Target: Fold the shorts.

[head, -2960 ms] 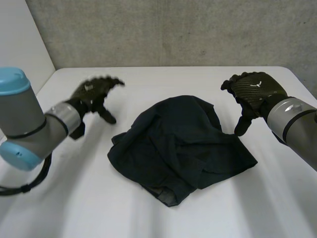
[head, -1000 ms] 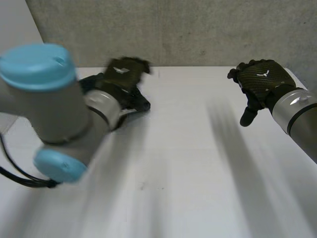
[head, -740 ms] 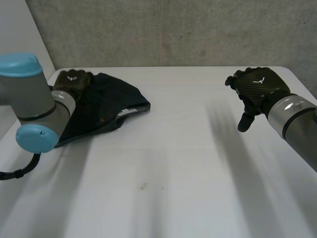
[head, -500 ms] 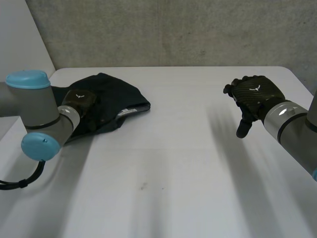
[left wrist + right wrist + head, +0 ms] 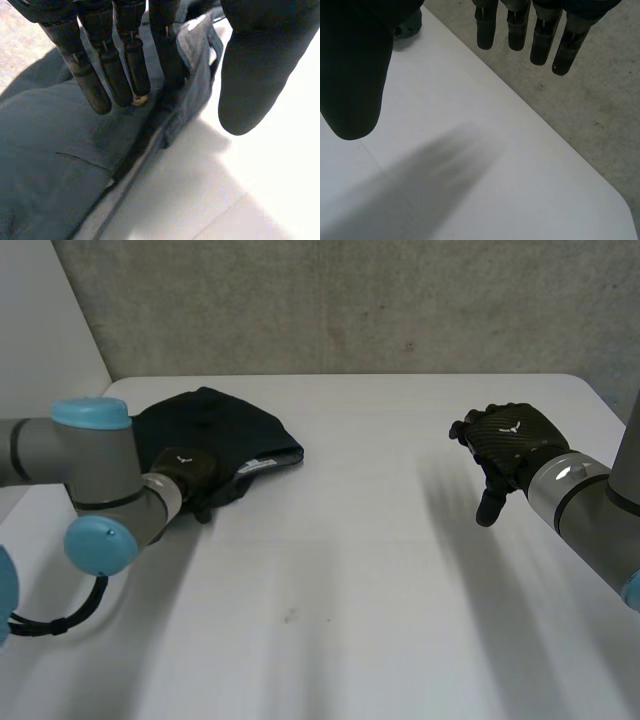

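while the left arm is bending low over the desk [image 5: 350, 570], the left hand [image 5: 190, 472] is resting on the near edge of the one pair of dark shorts [image 5: 215, 425], straight fingers [image 5: 127, 65] touching cloth, thumb spread apart. the shorts are lying bunched at the far left. the right hand [image 5: 510, 435] is hovering at the right, fingers relaxed and parted, holding nothing.

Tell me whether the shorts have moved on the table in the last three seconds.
Yes. The shorts went from the middle of the table to its far left corner, where the left robot hand is at their edge.
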Robot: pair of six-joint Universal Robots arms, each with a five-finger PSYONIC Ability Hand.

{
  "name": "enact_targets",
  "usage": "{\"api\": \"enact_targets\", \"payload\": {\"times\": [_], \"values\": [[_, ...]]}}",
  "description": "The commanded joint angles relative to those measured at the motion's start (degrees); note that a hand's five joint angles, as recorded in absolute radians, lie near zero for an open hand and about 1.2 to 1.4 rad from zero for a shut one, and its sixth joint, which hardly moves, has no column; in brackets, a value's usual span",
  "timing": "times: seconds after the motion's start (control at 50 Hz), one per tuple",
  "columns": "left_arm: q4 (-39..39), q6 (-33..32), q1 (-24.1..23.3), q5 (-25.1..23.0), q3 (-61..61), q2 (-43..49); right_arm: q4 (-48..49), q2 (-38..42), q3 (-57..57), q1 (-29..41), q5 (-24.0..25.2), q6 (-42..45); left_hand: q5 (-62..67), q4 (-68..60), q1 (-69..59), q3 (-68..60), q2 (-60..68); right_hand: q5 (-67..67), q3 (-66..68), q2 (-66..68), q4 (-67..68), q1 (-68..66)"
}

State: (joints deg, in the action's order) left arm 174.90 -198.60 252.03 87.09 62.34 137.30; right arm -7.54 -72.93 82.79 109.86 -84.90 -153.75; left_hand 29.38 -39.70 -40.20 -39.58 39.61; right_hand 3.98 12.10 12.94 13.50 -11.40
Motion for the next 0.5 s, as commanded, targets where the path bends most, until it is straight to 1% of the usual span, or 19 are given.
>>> {"api": "enact_targets", "payload": {"times": [0.02, 0.06, 0.14, 0.22, 0.24, 0.3, 0.32, 0.38, 0.4, 0.46, 0.48, 0.5], "values": [[0.26, 0.06, -2.24, 0.36, -5.03, 5.08, -0.02, -0.02, 0.0, 0.0, 0.0, 0.64, 27.96, -27.65, -27.14, -27.76, 27.74, -3.98, -2.1, -2.94, -3.5, 1.4], [0.52, 0.15, -2.68, 0.45, -5.73, 5.25, 0.07, -0.02, 0.0, -0.09, 0.0, 0.91, 39.91, -39.59, -39.09, -39.71, 39.68, -3.98, -2.1, -2.94, -3.5, 1.4], [2.98, 0.23, -4.17, 2.03, -6.88, 5.08, 0.07, -0.11, -0.09, -0.09, 0.0, 1.35, 40.62, -40.3, -39.8, -40.42, 40.39, -3.98, -2.1, -2.94, -3.5, 1.4], [5.27, 0.32, -7.33, 6.51, -7.76, 4.64, -0.02, -0.2, -0.35, -0.44, 0.0, 1.52, 40.62, -40.3, -39.8, -40.42, 40.39, -3.98, -2.1, -2.94, -3.5, 1.4], [5.36, 0.58, -9.26, 8.34, -8.1, 4.38, -0.02, -0.29, -0.44, -0.53, 0.0, 1.52, 40.62, -40.3, -39.8, -40.42, 40.39, -3.98, -2.1, -2.94, -3.5, 1.4], [5.45, 0.76, -12.6, 10.38, -8.63, 4.02, -0.02, -0.37, -0.88, -0.7, -0.09, 1.52, 40.62, -40.3, -39.8, -40.42, 40.39, -3.98, -2.1, -2.94, -3.5, 1.4], [5.71, 1.02, -15.22, 10.9, -8.98, 3.85, -0.02, -0.46, -1.05, -0.7, -0.09, 1.52, 40.62, -40.3, -39.8, -40.42, 40.39, -3.98, -2.1, -2.94, -3.5, 1.4], [6.59, 1.99, -19.37, 11.17, -10.39, 3.67, -0.11, -0.9, -1.67, -0.88, -0.18, 1.52, 40.62, -40.3, -39.8, -40.42, 40.39, -3.98, -2.1, -2.94, -3.5, 1.4], [7.72, 2.95, -21.82, 11.43, -11.96, 3.67, -0.19, -0.99, -1.93, -0.88, -0.18, 1.52, 40.62, -40.3, -39.8, -40.42, 40.39, -3.98, -2.1, -2.94, -3.5, 1.4], [9.14, 3.66, -24.82, 11.44, -14.87, 4.28, -0.37, -1.95, -2.72, -0.97, -0.27, 1.52, 40.62, -40.3, -39.8, -40.42, 40.39, -3.98, -2.1, -2.94, -3.5, 1.4], [10.01, 3.66, -26.75, 11.44, -17.05, 4.98, -0.28, -2.13, -2.9, -1.05, -0.27, 1.52, 40.62, -40.3, -39.8, -40.42, 40.39, -3.98, -2.1, -2.94, -3.5, 1.4], [10.63, 3.66, -27.64, 11.44, -18.29, 5.51, -0.28, -2.31, -3.08, -1.14, -0.27, 1.61, 40.62, -40.3, -39.8, -40.42, 40.39, -3.98, -2.1, -2.94, -3.5, 1.4]]}}
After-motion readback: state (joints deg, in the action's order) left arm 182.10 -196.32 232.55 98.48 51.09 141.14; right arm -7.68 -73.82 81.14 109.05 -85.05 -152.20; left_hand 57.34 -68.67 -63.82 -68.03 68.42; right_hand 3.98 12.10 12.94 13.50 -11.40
